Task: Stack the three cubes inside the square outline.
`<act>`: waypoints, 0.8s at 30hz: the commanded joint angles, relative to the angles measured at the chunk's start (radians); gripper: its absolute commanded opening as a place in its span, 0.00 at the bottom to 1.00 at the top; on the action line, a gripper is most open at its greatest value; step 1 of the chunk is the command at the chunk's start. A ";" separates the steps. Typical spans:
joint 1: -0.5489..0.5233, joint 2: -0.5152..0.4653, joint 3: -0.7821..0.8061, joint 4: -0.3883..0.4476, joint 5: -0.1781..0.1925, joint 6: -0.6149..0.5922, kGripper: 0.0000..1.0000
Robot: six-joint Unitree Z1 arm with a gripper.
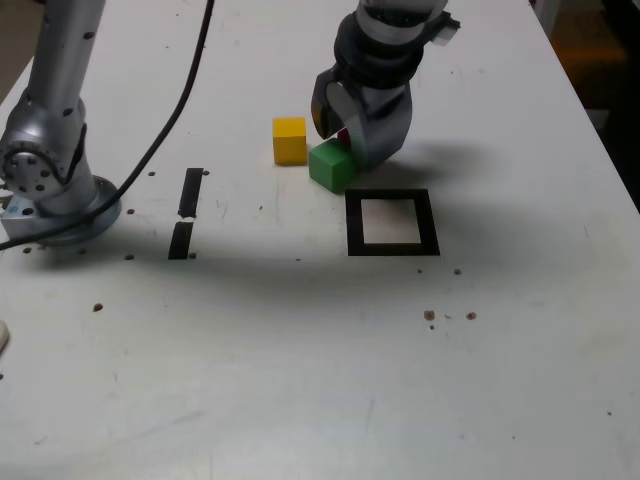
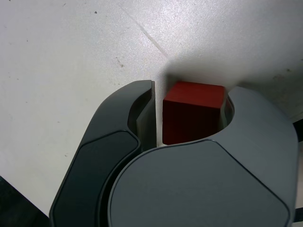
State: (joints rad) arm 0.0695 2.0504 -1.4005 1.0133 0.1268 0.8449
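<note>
The red cube (image 2: pixel 191 118) sits on the white table between the jaws of my gripper (image 2: pixel 191 90), which stand half open around it. In the exterior view my gripper (image 1: pixel 343 135) is down at the table, and only a sliver of the red cube (image 1: pixel 343 133) shows between its fingers. The green cube (image 1: pixel 332 165) rests right in front of the gripper, close to the red one. The yellow cube (image 1: pixel 290 139) stands apart, toward the exterior view's left. The square outline (image 1: pixel 392 195) lies just in front of the gripper with nothing inside it.
The arm's base (image 1: pixel 50 170) stands at the exterior view's left, with a black cable (image 1: pixel 170 110) running across the table. Two short black tape strips (image 1: pixel 190 192) lie between the base and the cubes. The table's edge runs along the exterior view's right.
</note>
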 commanded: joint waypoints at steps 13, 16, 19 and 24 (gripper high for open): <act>0.006 -0.010 -0.016 0.005 -0.029 0.001 0.34; 0.008 -0.021 -0.018 0.007 -0.029 -0.009 0.34; 0.004 -0.038 -0.017 0.017 -0.026 -0.035 0.34; -0.008 -0.082 -0.031 0.065 -0.021 -0.080 0.34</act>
State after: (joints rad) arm 0.0638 1.9892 -1.4233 1.0700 0.1039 0.7677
